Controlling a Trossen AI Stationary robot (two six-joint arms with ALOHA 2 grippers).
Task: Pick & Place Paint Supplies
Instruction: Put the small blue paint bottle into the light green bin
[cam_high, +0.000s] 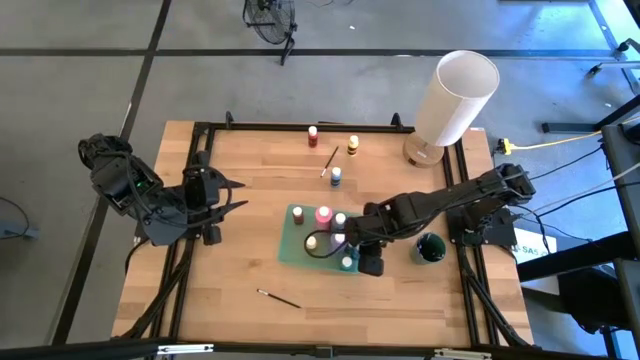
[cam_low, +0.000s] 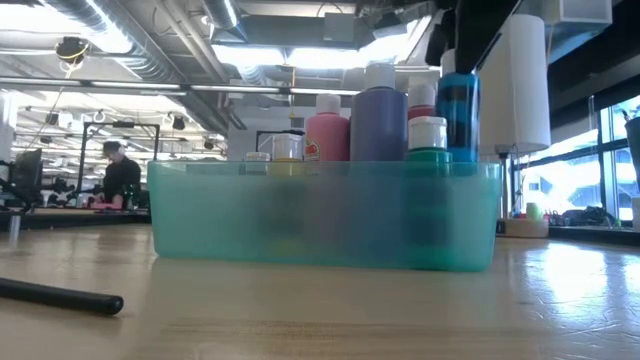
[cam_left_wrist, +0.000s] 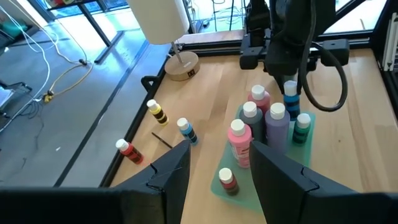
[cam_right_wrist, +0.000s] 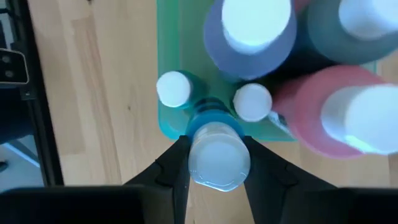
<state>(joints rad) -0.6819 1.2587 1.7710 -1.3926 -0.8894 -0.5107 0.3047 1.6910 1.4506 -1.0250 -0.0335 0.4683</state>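
Paint supplies were split: on the left a thin dark-handled brush (cam_high: 278, 298) lay on the bare wooden table (cam_high: 230, 290) and the left gripper (cam_high: 222, 197) waited by the left edge, fingers apart and empty. Mid-table, the translucent teal plastic tray (cam_high: 293, 245) already held several bottles, while the right gripper (cam_right_wrist: 213, 163) was clamped on a blue white-capped paint bottle (cam_right_wrist: 214, 155) above the tray's corner. Risk: released that close to the rim, it could catch the wall and tip out, or knock the small green white-capped bottle (cam_right_wrist: 176, 90) beside it.
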